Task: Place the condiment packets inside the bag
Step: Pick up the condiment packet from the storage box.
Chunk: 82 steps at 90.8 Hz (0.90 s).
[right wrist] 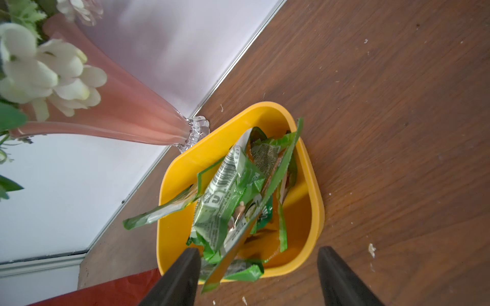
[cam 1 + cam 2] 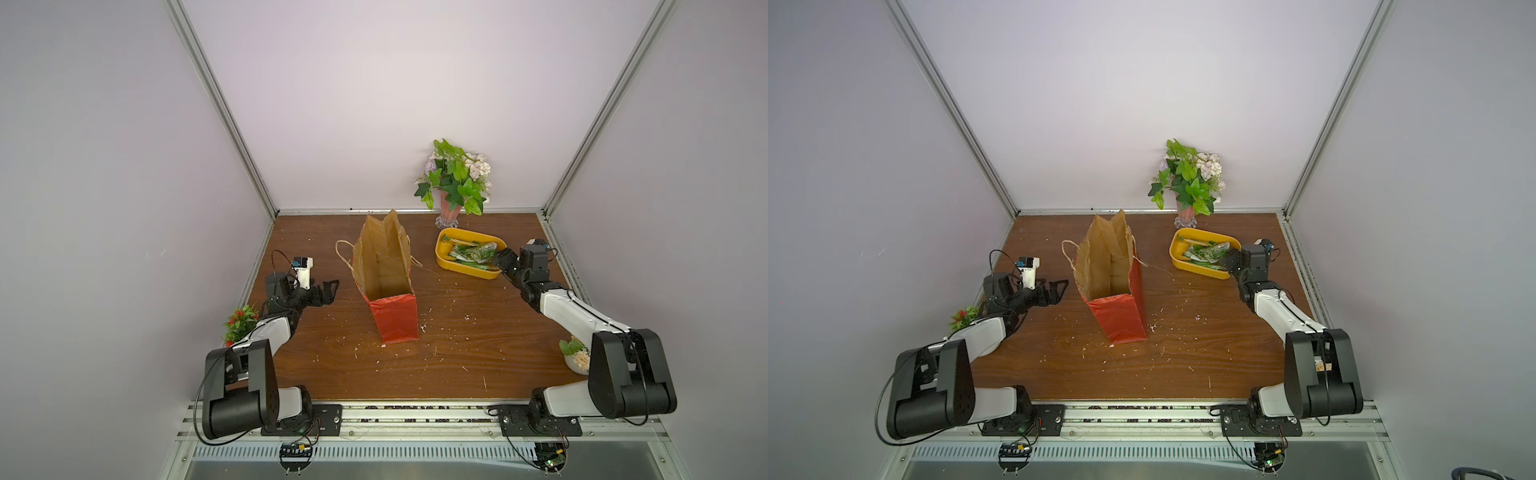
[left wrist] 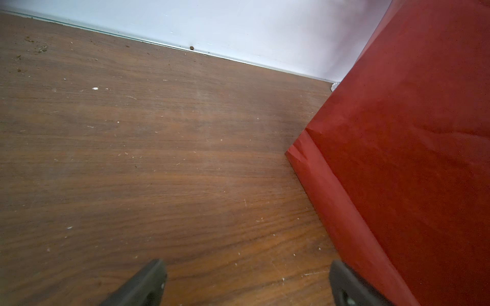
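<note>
Right hand (image 1: 259, 249) agape at crinkly packets (image 1: 228, 190) in yellow tub (image 1: 175, 174); left hand (image 3: 247, 262) agape by creased red bag (image 3: 411, 159)

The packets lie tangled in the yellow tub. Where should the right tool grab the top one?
Take the top condiment packet by its raised serrated edge, from above with the right tool: that edge seems to stand free above the yellow tub.

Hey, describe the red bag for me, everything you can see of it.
The bag is tall, creased paper, red outside, brown inside, with twine handles drooping outward. It stands upright on the table, mouth open, no packets visible inside. The left fingers sit close beside its side; contact is unclear.
</note>
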{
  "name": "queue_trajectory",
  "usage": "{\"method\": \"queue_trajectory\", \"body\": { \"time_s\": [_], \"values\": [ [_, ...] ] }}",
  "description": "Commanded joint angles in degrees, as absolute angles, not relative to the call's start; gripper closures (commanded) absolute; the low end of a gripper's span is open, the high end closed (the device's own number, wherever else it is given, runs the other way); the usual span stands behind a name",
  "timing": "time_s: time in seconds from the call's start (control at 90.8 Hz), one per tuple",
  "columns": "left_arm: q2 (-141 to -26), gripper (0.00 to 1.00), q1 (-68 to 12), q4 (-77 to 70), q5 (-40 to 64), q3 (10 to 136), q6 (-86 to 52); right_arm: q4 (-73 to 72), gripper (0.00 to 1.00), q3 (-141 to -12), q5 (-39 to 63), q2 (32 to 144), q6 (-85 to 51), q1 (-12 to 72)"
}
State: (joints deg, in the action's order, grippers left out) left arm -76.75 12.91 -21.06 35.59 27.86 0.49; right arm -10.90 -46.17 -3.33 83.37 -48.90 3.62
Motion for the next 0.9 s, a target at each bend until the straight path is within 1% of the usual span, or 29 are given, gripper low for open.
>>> {"method": "queue_trajectory", "body": {
  "time_s": [0.0,0.088,0.22,0.341,0.44,0.517,0.616,0.682,0.749,0.793,0.892],
  "values": [
    [-76.6,0.01,12.3,-22.3,35.3,27.2,1.7,-14.0,0.28,-48.9,-1.7,84.8,-49.7,3.0],
    [-76.5,0.01,12.3,-22.3,35.2,27.1,1.7,-14.4,0.29,-50.1,-1.2,86.9,-49.7,2.8],
    [-76.5,0.01,12.3,-22.4,34.7,27.1,1.8,-15.2,0.36,-51.7,0.2,89.9,-50.0,2.6],
    [-76.3,0.01,12.3,-22.4,34.5,27.0,2.0,-15.6,0.54,-51.8,0.4,91.3,-50.0,2.6],
    [-76.1,0.01,12.3,-22.4,34.6,27.0,2.1,-16.1,0.63,-51.1,0.6,91.4,-50.4,2.5],
    [-76.0,0.01,12.3,-22.3,34.7,26.9,2.1,-16.6,0.72,-50.5,0.7,91.2,-50.7,2.4],
    [-75.7,0.01,12.3,-22.4,34.7,26.8,2.1,-16.5,0.79,-50.5,0.7,90.8,-50.7,2.4],
    [-75.6,0.01,12.3,-22.4,34.9,26.7,2.3,-16.1,0.89,-50.5,0.6,90.3,-50.7,2.3],
    [-75.5,0.01,12.3,-22.4,34.8,26.6,2.3,-15.9,0.97,-50.2,0.7,89.2,-50.8,2.1],
    [-75.3,0.01,12.3,-22.5,34.9,26.6,2.4,-15.9,1.0,-49.7,0.8,88.1,-50.8,2.0],
    [-75.3,0.01,12.3,-22.5,34.7,26.6,2.3,-15.3,1.0,-49.3,1.0,85.2,-50.6,1.9]
  ]
}}
